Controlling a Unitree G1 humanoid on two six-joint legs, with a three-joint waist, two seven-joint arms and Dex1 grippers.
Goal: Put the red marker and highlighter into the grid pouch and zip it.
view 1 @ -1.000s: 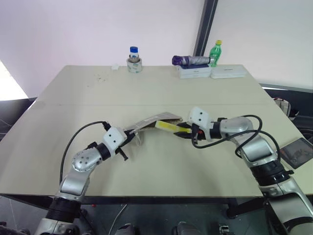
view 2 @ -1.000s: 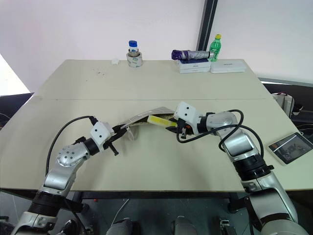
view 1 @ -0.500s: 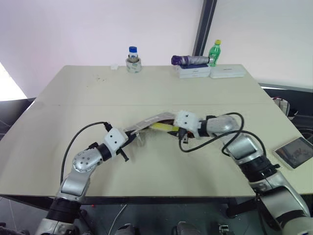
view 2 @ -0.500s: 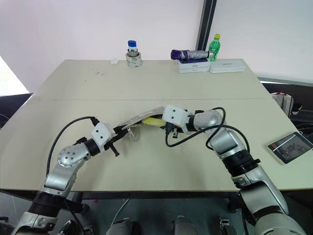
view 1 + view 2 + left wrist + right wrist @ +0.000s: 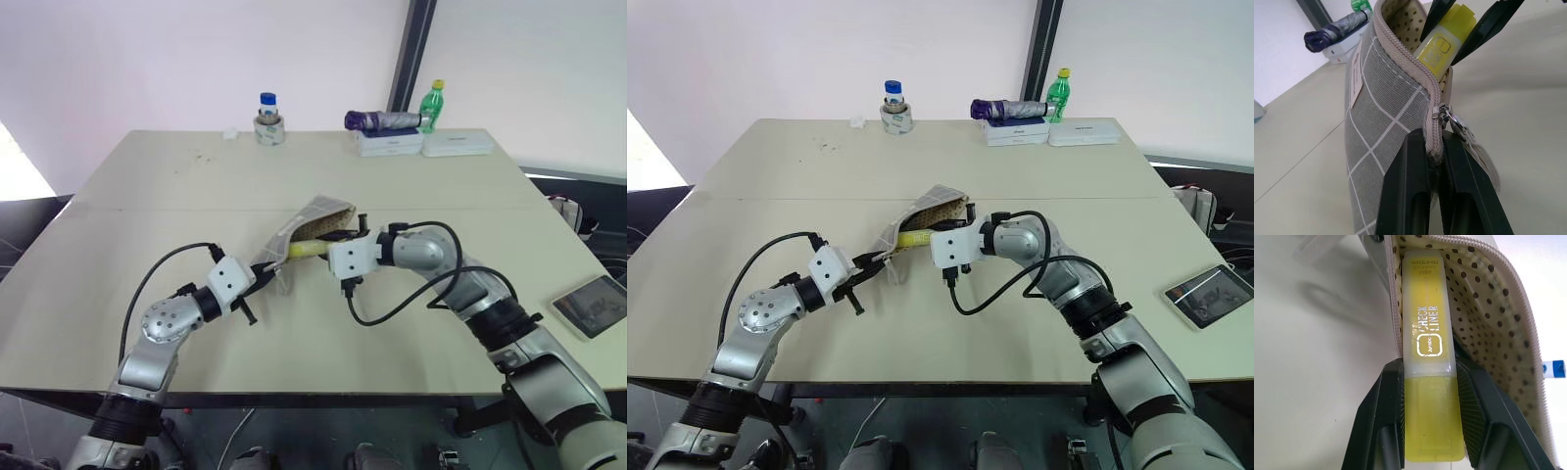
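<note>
Right gripper is clamped on the chunky yellow highlighter, whose front half is already pushed into the mouth of the flat grey grid-lined fabric pouch. Left gripper is closed on the pouch's zipper edge, beside the pull, and the mouth is held open. If the highlighter is released too early, it could slide back out onto the beige table.

my right gripper and the highlighter block the grid pouch mouth; bare table surrounds the pouch.
</note>
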